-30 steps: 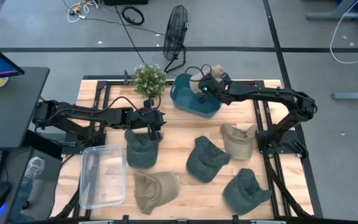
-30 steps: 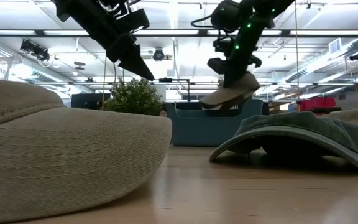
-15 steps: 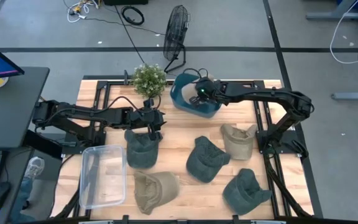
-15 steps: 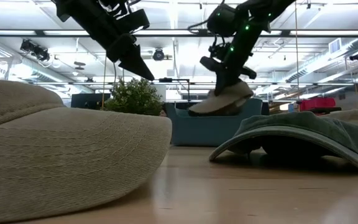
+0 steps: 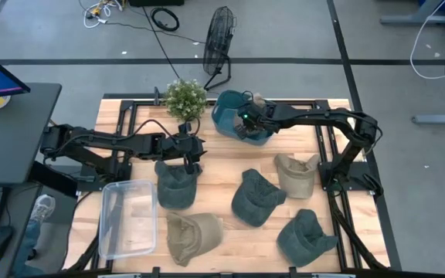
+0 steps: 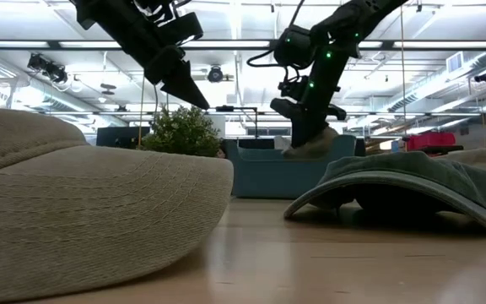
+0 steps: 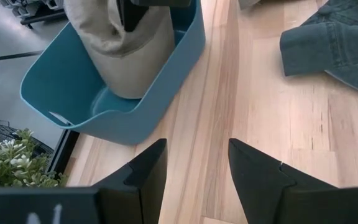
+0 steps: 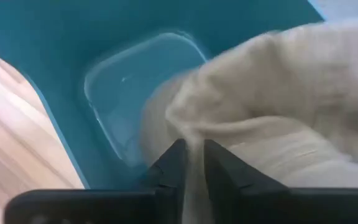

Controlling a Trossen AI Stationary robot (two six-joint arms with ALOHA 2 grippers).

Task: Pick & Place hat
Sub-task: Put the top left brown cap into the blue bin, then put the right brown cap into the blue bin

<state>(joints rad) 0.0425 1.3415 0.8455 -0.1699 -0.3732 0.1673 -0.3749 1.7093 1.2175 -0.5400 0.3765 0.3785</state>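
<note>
Now the right tool [image 8: 192, 155], starting to open on the beige hat [image 7: 126, 46], hangs inside the teal bin [image 7: 166, 93]; it should open fully only once the hat's crown rests on the bin's floor. The left tool [image 7: 191, 171], parted and holding nothing, waits over the desk [image 7: 278, 112] just beside the bin.

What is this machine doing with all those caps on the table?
It is putting caps away. The right gripper, starting to open, is letting go of a beige hat inside the blue bin at the table's far side. The left gripper hangs open above a dark green cap, holding nothing. Five more caps lie spread on the wooden table, beside a clear plastic tub and a small potted plant.
</note>
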